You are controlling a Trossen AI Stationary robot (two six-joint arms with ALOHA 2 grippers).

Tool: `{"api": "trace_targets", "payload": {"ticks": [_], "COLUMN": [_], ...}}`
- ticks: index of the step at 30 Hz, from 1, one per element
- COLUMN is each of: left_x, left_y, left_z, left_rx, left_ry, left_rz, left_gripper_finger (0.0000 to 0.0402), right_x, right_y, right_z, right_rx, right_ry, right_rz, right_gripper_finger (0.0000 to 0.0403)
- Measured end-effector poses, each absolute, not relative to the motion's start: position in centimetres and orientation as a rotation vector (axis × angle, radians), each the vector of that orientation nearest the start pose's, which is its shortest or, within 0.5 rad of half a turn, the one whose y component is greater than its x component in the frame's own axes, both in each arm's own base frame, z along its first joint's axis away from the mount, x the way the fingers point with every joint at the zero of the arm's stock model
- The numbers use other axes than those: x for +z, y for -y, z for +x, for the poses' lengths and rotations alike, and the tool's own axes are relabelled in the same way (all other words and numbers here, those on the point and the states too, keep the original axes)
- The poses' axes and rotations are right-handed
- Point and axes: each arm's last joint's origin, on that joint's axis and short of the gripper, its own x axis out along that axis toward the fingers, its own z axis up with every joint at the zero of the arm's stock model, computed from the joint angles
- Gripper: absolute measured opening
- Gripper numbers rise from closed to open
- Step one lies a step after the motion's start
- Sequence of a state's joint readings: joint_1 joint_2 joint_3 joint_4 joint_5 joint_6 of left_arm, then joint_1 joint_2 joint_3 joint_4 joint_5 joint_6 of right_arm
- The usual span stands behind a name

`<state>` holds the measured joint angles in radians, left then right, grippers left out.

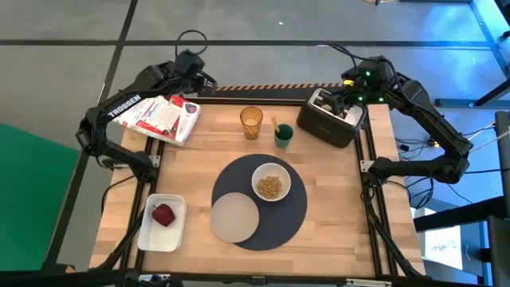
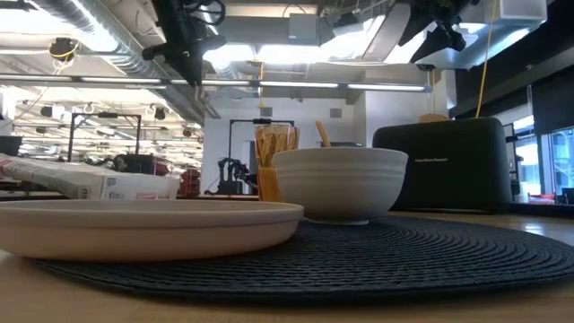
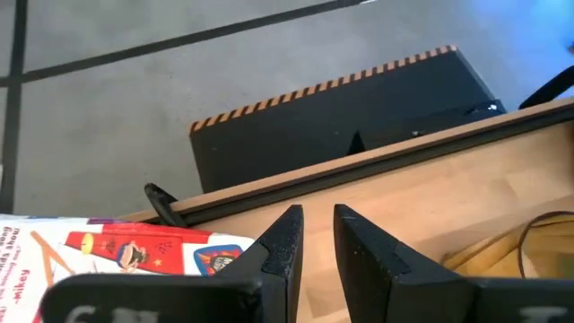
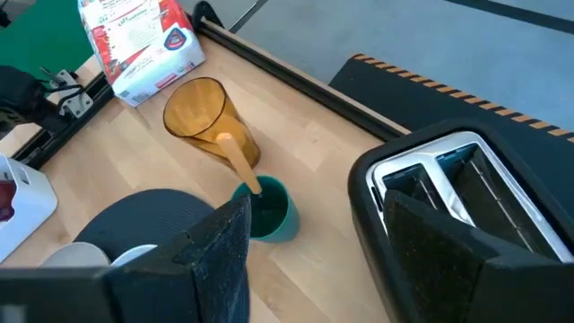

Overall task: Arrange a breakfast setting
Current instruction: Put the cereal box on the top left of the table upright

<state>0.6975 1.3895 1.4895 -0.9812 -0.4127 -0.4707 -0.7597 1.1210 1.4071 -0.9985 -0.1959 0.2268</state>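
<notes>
The round dark grey mat (image 1: 259, 203) was recorded at lower centre of the high view, with the flat white plate (image 1: 234, 217) on its lower left and the small white bowl (image 1: 272, 182) on its upper right. The amber tumbler (image 1: 251, 123) stood above, the orange-handled spoon (image 1: 274, 125) in a green cup (image 1: 284, 136) beside it. The left gripper (image 3: 317, 235) was seen upper left, fingers nearly together, holding nothing; the right gripper (image 4: 309, 233), upper right over the toaster (image 1: 331, 119), fingers apart.
</notes>
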Motion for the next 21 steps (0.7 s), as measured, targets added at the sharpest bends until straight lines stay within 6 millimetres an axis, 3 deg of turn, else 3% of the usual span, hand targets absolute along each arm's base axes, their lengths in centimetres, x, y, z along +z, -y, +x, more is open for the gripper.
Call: {"api": "trace_targets", "payload": {"ticks": [12,21], "left_x": [36.8,31.3], "left_y": [-17.3,-17.7], "left_z": [20.4,20.5], "left_rx": [1.268,1.318], "left_ry": [-0.676,-0.702], "left_rz": [-0.532,-0.689], "left_gripper_finger": [0.0059,0.0065], "right_x": [40.5,39.6], "right_y": [13.0,13.5], "right_z": [14.6,15.3], "right_rx": [-0.59,-0.569], "right_ry": [-0.578,-0.544], "right_rz": [0.553,0.557], "right_gripper_finger": [0.0246,0.0246]}}
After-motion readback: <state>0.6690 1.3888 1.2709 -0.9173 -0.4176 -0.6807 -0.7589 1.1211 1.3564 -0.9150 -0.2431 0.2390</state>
